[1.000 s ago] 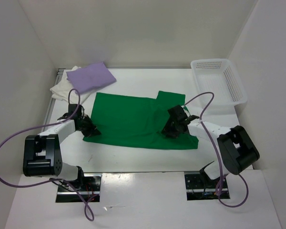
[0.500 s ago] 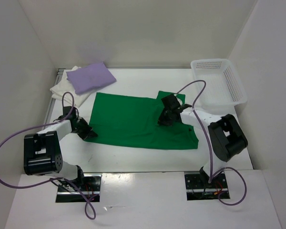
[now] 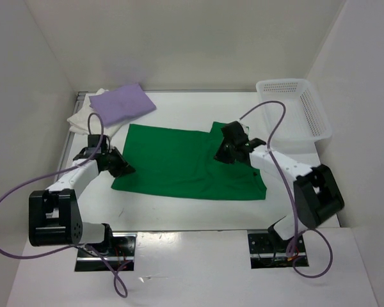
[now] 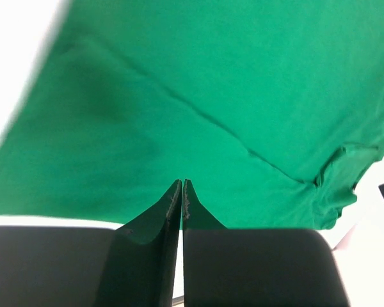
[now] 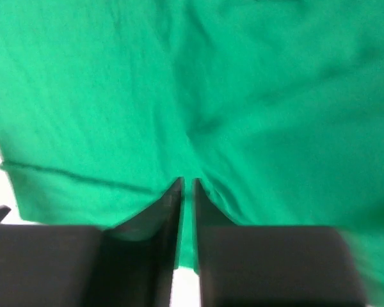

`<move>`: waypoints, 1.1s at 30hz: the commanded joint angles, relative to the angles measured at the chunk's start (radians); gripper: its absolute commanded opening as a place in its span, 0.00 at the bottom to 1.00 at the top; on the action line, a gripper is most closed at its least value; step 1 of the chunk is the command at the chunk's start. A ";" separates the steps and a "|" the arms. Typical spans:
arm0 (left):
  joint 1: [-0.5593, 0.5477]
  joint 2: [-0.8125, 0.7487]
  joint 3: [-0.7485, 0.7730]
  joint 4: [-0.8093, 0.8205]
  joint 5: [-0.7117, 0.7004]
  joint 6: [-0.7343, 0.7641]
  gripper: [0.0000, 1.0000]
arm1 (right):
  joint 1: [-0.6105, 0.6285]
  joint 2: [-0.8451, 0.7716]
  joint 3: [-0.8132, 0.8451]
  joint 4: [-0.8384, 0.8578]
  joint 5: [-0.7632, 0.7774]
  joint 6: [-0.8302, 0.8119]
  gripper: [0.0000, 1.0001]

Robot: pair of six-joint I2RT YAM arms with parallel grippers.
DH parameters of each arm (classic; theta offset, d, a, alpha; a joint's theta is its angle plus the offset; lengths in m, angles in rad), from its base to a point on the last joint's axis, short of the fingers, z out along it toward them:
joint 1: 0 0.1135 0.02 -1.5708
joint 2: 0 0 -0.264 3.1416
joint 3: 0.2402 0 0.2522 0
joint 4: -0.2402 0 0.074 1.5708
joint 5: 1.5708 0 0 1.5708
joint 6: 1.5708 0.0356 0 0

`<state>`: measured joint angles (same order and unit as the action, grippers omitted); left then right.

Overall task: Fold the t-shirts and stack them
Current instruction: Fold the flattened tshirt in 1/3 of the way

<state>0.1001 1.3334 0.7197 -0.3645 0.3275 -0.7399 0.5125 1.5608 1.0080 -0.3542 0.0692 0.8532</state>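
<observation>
Nearest to me, my left pincer (image 4: 182,182) sat at the left edge of the green t-shirt (image 3: 179,163). Its jaws were pressed together to a hairline. The tips hovered just above the cloth, but I could not tell whether a fold of it was caught between them. My right pincer (image 5: 186,181) was further in, on the shirt's far right part beside the sleeve. Its jaws stood a narrow slit apart with the tips held above the fabric, and I saw nothing clamped. The green t-shirt lay flat, folded in half lengthwise, in the middle of the table (image 3: 179,105), between my two arms, with a long crease running across it in the left wrist view. Beyond it, at the far left corner, the lavender t-shirt (image 3: 118,102) lay folded on top of the white t-shirt (image 3: 83,118). The basket (image 3: 317,121) stood at the far right, well apart from the shirts. Judgement: two shirts were done and stacked, and the green one already had its first fold. The next move called for a sure pinch on both sides. The right jaws needed to close on the cloth. Then both pincers would lift together so the fabric came over evenly and did not bunch or drag.
</observation>
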 commanded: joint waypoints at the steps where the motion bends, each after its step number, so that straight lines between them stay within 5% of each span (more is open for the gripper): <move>1: -0.057 0.053 0.030 0.047 0.001 -0.030 0.07 | 0.008 -0.146 -0.120 -0.037 0.029 0.041 0.09; 2: -0.066 0.103 0.030 0.058 0.001 -0.039 0.07 | 0.008 -0.165 -0.196 -0.037 0.029 0.058 0.01; 8: 0.067 0.251 -0.049 0.140 0.116 -0.105 0.03 | 0.008 -0.258 -0.384 0.024 0.020 0.172 0.04; 15: 0.301 0.173 -0.178 0.060 0.125 -0.064 0.02 | 0.008 -0.249 -0.437 0.024 0.052 0.204 0.06; 23: 0.340 -0.039 -0.192 -0.054 0.157 -0.121 0.03 | 0.008 -0.349 -0.558 -0.018 -0.054 0.335 0.00; 30: 0.363 -0.194 -0.151 -0.172 0.189 -0.076 0.08 | 0.049 -0.660 -0.629 -0.195 -0.094 0.458 0.00; 33: 0.333 -0.142 -0.042 -0.148 0.177 -0.067 0.09 | -0.060 -0.722 -0.577 -0.186 -0.118 0.370 0.10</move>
<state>0.4496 1.1641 0.5793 -0.5098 0.4973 -0.8364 0.5194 0.8745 0.3859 -0.4988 -0.0319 1.2510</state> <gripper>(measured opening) 0.091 0.088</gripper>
